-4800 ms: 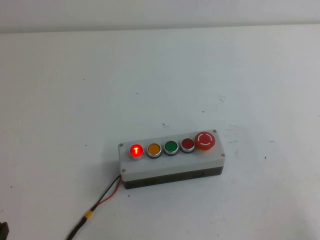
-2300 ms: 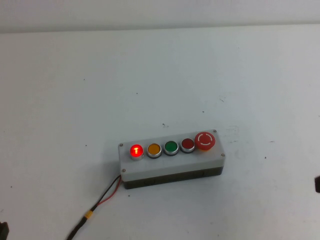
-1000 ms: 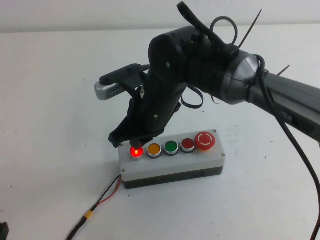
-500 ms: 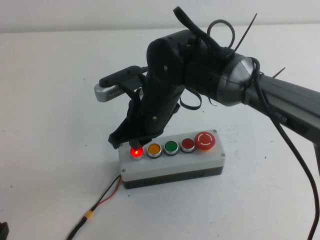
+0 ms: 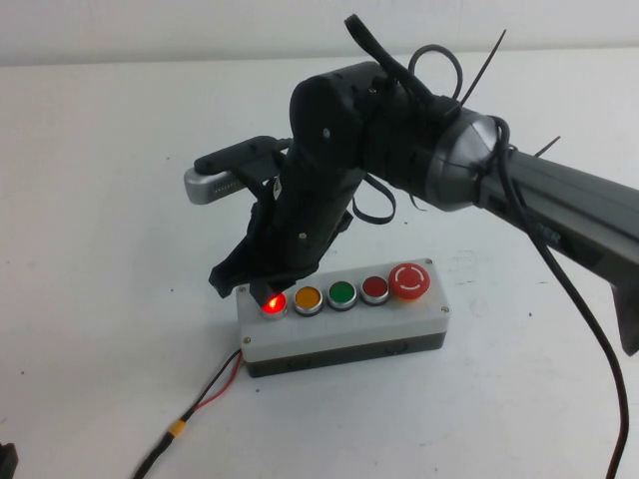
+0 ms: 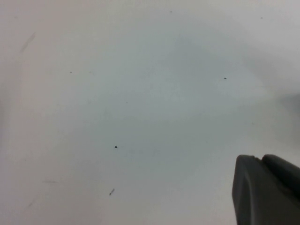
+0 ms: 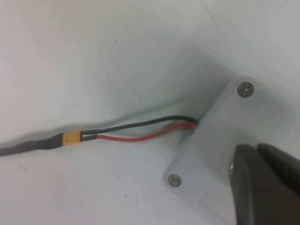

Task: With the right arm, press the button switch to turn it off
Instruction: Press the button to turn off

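Grey control box (image 5: 344, 334) low and centre in the high view, on the white table (image 5: 110, 230), with five buttons set in one row along its lid. Counted from the frame's left: one lit button switch (image 5: 270, 303), one orange button (image 5: 308, 298), one green button (image 5: 342, 293), one darker red button (image 5: 375, 288), one large red mushroom button (image 5: 409, 280) with white arrows. One red-and-black wire pair (image 7: 140, 131) leaving the box's left end, joined at one yellow connector (image 7: 71, 138). Two screws (image 7: 174, 180) visible at the box corners in the right wrist view.

Right arm (image 5: 479, 175) reaching in from the frame's right edge, right gripper (image 5: 262, 292) pointing down directly over the button switch, tip at or just touching its glowing red cap; contact probably, though not certain from here. Fingers apparently drawn together into a single tip.

Left gripper (image 6: 267, 190) seen in the left wrist view, lower right corner, and just barely at the high view's bottom-left corner, above bare table; fingers' state cannot be told.
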